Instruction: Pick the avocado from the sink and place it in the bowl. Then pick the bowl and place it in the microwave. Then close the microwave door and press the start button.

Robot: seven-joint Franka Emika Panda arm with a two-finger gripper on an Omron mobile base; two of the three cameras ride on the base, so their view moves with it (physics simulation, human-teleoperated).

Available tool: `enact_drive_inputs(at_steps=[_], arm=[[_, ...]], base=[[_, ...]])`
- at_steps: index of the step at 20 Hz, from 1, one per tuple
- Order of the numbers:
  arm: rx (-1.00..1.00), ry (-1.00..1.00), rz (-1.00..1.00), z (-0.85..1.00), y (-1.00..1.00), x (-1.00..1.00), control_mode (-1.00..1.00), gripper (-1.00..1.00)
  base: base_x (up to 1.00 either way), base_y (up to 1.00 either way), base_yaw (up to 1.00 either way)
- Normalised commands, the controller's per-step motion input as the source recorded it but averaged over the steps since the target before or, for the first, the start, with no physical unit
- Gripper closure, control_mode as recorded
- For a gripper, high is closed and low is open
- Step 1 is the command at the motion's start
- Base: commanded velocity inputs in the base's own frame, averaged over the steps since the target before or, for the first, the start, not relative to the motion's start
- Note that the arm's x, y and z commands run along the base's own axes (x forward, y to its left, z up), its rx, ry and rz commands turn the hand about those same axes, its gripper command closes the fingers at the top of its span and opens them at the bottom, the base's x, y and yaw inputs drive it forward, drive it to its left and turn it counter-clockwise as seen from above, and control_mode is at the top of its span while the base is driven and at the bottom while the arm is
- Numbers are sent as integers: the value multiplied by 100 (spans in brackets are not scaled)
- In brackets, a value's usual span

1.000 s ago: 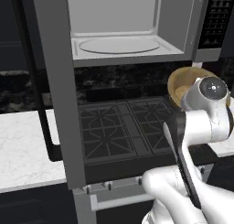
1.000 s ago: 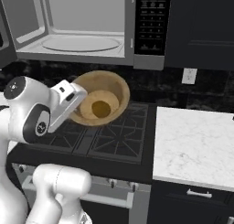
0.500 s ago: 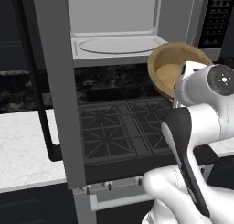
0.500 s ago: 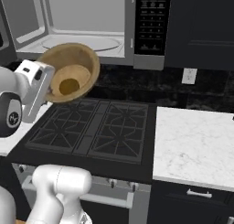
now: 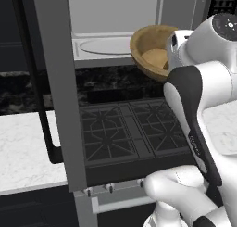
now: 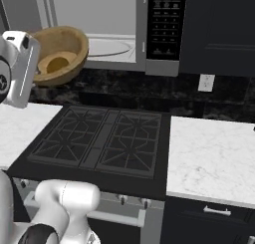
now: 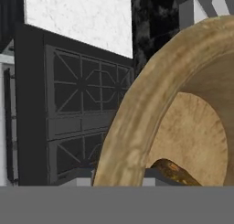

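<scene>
My gripper is shut on the rim of the wood-brown bowl, which hangs tilted in the air just in front of the open microwave. The orange-brown avocado lies inside the bowl, and from the right I see the avocado low in its hollow. In the hand view the bowl rim curves across close up, with the avocado at the bottom. The microwave door stands swung open at the left. The glass turntable is bare. The sink is out of view.
A black gas stove lies below the bowl. White marble counter lies to the right of it, and more counter to the left. The black button panel is on the microwave's right side. The door's bar handle juts out at the left.
The bowl with the avocado has risen from above the stove and moved left, up to the level of the microwave opening. The door has stayed open.
</scene>
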Motion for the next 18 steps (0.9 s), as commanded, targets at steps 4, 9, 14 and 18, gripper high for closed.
enact_drive_inputs(at_steps=[4,9,14,18], arm=[[-8,9,6,21,0,53,-100,100],[-4,3,6,-4,1,28,-100,100],[0,13,2,6,0,86,-100,100],[0,15,3,9,0,95,-100,100]], base=[[0,0,0],[0,0,0],[0,0,0],[0,0,0]])
